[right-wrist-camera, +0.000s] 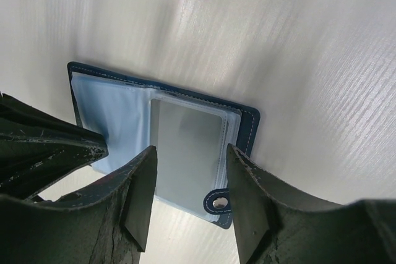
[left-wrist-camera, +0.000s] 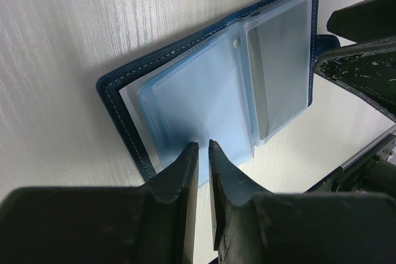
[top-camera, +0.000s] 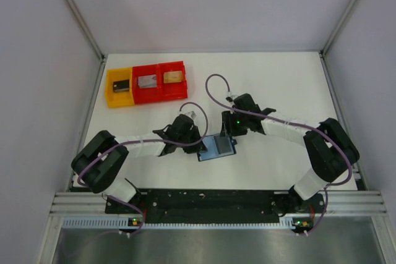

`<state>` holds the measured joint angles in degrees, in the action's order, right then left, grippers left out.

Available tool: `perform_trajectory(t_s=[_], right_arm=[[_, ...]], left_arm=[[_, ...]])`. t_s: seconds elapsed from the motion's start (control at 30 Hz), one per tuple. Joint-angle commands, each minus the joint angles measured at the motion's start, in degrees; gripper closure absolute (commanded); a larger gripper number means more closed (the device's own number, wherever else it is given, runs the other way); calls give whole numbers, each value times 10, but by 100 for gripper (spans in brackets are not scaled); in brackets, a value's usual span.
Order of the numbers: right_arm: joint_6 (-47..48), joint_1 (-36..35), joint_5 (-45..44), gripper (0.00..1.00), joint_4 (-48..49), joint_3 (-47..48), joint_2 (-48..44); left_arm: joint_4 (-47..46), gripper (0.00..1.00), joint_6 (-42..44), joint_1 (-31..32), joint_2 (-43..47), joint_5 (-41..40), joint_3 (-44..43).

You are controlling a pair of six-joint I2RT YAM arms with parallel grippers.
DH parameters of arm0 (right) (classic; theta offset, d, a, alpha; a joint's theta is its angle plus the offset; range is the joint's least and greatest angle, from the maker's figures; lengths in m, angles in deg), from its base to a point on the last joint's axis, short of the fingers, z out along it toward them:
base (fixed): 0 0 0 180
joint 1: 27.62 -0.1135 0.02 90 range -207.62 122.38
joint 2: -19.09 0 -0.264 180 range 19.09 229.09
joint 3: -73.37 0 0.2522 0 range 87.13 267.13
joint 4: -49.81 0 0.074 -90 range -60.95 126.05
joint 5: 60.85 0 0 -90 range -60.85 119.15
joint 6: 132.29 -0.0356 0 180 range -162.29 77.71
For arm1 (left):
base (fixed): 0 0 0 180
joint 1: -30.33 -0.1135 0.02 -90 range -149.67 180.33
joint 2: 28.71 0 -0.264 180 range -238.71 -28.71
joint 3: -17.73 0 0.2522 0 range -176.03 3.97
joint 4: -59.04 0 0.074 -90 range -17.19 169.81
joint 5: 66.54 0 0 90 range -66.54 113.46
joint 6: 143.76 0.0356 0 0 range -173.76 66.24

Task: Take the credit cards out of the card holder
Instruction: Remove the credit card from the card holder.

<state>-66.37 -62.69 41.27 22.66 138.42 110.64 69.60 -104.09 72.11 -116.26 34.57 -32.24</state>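
Note:
The card holder (top-camera: pixel 218 146) lies open on the white table between my two grippers, navy cover down and light blue sleeves (left-wrist-camera: pixel 185 91) up. A grey card (right-wrist-camera: pixel 185 146) sits in the clear sleeve on the half with the clasp tab (right-wrist-camera: pixel 219 201). My left gripper (left-wrist-camera: pixel 202 145) is shut to a thin slit, its tips resting on the near edge of the other, blue half; nothing shows between its fingers. My right gripper (right-wrist-camera: pixel 190 153) hovers open, its jaws straddling the carded half (left-wrist-camera: pixel 281 72) without touching it.
A yellow bin (top-camera: pixel 119 88) and two joined red bins (top-camera: pixel 162 80) stand at the back left, each with a card-like item inside. The two wrists (top-camera: pixel 230 129) crowd close together over the holder. Side walls frame the table.

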Motion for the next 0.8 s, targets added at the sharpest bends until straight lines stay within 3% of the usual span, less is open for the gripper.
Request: perform_trajectory(t_s=[0.0,0.77], right_arm=[[1,-2,3,52,6,-4,-5],[-4,-3,11,57,9,-14,21]], left_arm=[[13,83,1,1,-10,-4,12],[7,83,-6,2,-7,0,18]])
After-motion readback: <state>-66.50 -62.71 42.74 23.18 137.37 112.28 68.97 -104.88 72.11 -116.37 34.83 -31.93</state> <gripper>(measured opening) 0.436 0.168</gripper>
